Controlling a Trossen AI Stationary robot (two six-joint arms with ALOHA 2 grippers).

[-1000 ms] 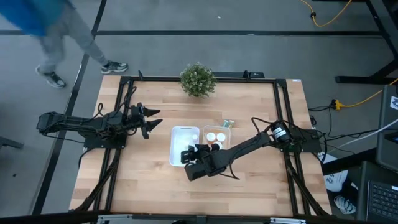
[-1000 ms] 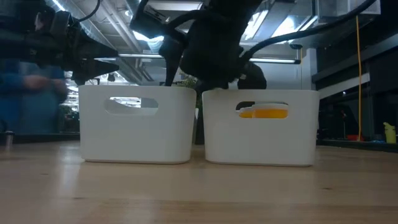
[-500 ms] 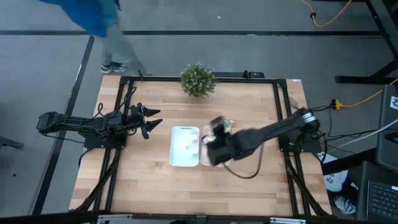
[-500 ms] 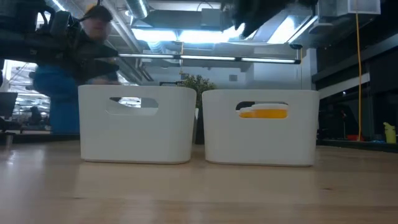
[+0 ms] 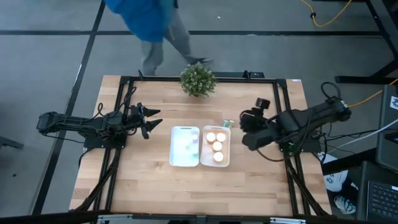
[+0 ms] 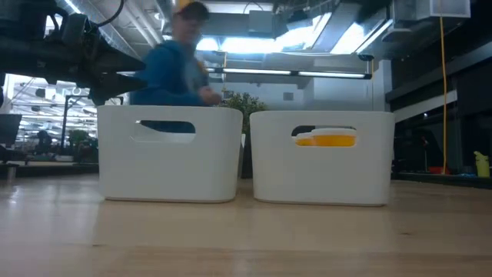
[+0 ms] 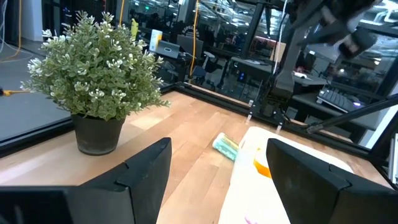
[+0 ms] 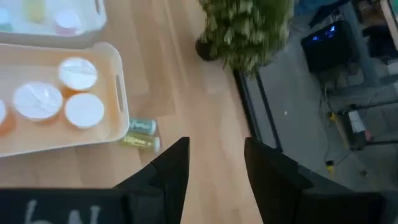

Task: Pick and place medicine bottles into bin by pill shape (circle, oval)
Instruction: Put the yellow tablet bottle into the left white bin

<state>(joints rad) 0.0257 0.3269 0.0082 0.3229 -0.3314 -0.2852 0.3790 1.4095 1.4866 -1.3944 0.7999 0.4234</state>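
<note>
Your right gripper (image 5: 247, 119) hangs empty beside the right-hand white plastic bin (image 5: 202, 148), on the side away from the left-hand white plastic bin (image 5: 173, 147); fingers (image 8: 173, 167) parted at a moderate gap, nothing between them. Left gripper (image 5: 151, 120) waits well off on the far side of the left-hand bin from the right-hand one, fingers (image 7: 144, 169) spread wide, empty.

Four orange translucent medicine bottles with white caps (image 5: 217, 147) already stand upright inside the right-hand bin. Left-hand bin holds pale bottles (image 5: 191, 145), too blurred to count. What's left on the wooden table (image 5: 155, 180): pale teal-green and yellow plastic medicine bottles (image 8: 140, 134) lying on their sides, touching each other, just outside the right-hand bin's end wall on the side nearest the potted green plant (image 5: 198, 79). Looks like two; can't be certain.

Handling, judged: tiny, light, rigid plastic, smooth and round, so they'll roll or squirt out if you pinch off-centre. Come straight down, close across the middle of the barrel, fingers square to its long axis. Take the one farther from the bin wall first; the wall leaves little finger room for the other. Pill shape not readable from here.

A person in a blue top (image 5: 144, 18) passes beyond the plant, off the table.
</note>
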